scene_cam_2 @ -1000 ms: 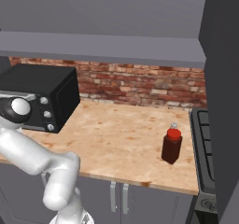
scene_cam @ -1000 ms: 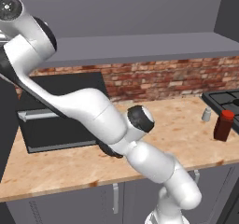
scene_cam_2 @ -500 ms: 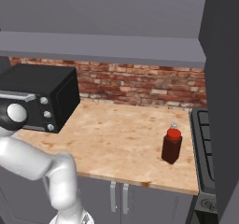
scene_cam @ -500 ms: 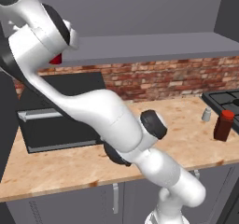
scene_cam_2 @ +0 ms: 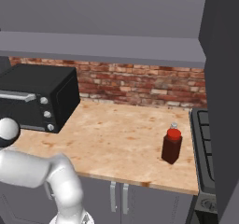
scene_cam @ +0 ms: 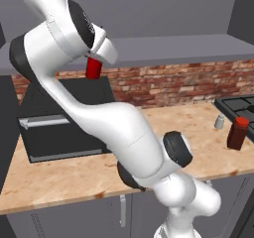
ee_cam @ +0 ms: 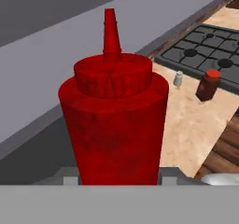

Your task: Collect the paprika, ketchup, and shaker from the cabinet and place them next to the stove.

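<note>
My gripper (scene_cam: 94, 62) is shut on the ketchup (scene_cam: 93, 68), a slim red squeeze bottle that hangs just in front of the grey cabinet shelf (scene_cam: 178, 49), above the toaster oven. In the hand view the ketchup (ee_cam: 114, 120) stands upright between my fingers, nozzle up. The paprika (scene_cam: 237, 133) (scene_cam_2: 172, 145) (ee_cam: 207, 84), a dark jar with a red cap, stands on the counter beside the stove (scene_cam: 243, 105) (scene_cam_2: 204, 143) (ee_cam: 205, 55). The small pale shaker (scene_cam: 219, 122) (scene_cam_2: 173, 125) (ee_cam: 178, 78) stands just behind the paprika.
A black toaster oven (scene_cam: 64, 128) (scene_cam_2: 37, 97) sits at the left end of the wooden counter (scene_cam: 198, 148) (scene_cam_2: 116, 139). A brick wall runs behind it. A dark tall panel (scene_cam_2: 224, 101) stands over the stove at the right.
The arm has swung up and to the right. The ketchup came into sight in the left base view and moved right with the hand, away from the shelf's left end.
</note>
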